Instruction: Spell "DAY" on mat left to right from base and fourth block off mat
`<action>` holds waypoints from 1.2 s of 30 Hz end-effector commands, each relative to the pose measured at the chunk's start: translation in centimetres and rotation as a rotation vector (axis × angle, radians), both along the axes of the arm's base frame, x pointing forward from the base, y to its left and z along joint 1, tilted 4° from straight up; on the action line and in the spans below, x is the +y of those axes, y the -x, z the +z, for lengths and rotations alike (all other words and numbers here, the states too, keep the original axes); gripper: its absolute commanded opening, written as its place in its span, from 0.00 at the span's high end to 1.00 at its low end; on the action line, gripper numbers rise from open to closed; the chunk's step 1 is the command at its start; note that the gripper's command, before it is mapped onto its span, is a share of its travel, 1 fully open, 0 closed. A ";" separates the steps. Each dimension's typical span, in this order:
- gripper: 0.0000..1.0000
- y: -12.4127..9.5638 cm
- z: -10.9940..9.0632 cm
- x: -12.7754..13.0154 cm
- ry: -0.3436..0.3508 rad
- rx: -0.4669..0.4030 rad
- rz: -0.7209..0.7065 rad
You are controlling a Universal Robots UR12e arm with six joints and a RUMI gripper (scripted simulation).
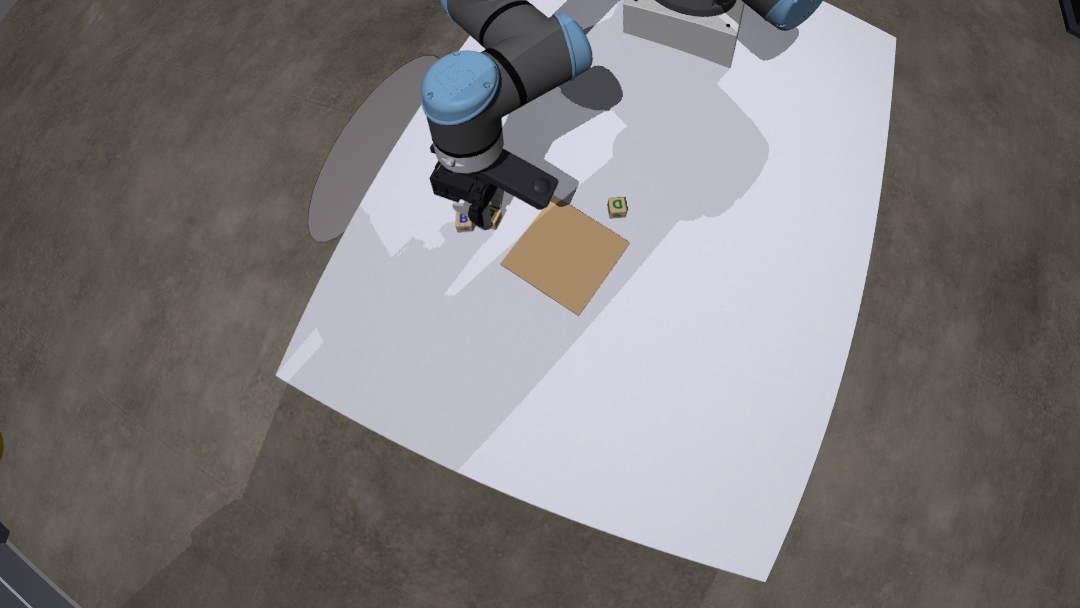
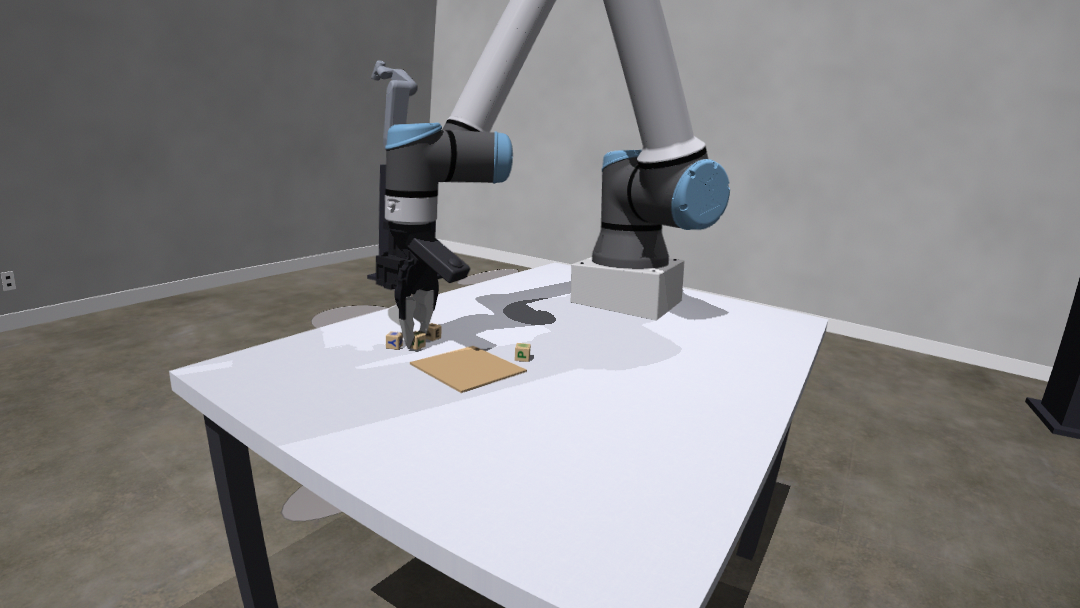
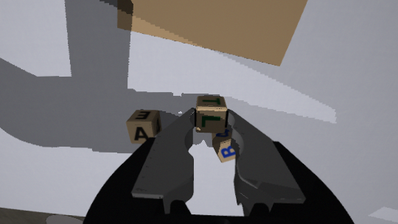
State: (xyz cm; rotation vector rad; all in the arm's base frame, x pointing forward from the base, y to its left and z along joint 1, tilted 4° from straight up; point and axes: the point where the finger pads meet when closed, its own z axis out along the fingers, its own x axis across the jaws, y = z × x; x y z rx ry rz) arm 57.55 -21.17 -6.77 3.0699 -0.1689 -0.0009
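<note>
My gripper (image 3: 209, 110) is shut on a wooden block with green letters (image 3: 211, 114); its visible faces show L and T. It hangs low over the white table, left of the tan mat (image 1: 564, 256), between two other blocks. In the exterior view the held block (image 2: 417, 342) is at the fingertips. The B block (image 3: 225, 147) lies close by, partly hidden behind the held block and a finger; it also shows in the top view (image 1: 463, 220). The A block (image 3: 144, 126) (image 2: 434, 330) stands on the other side. The D block (image 1: 617, 206) sits off the mat near its far corner.
The mat (image 2: 468, 368) has no blocks on it. The arm's grey base (image 2: 627, 287) stands at the back of the table. The wrist and its camera mount (image 1: 498, 181) hang over the A block's spot in the top view.
</note>
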 end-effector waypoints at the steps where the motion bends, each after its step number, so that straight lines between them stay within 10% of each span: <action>1: 0.95 -0.1 0.1 0.0 0.001 -0.001 0.000; 36: 0.95 0.0 -0.3 -0.1 0.001 -0.001 0.000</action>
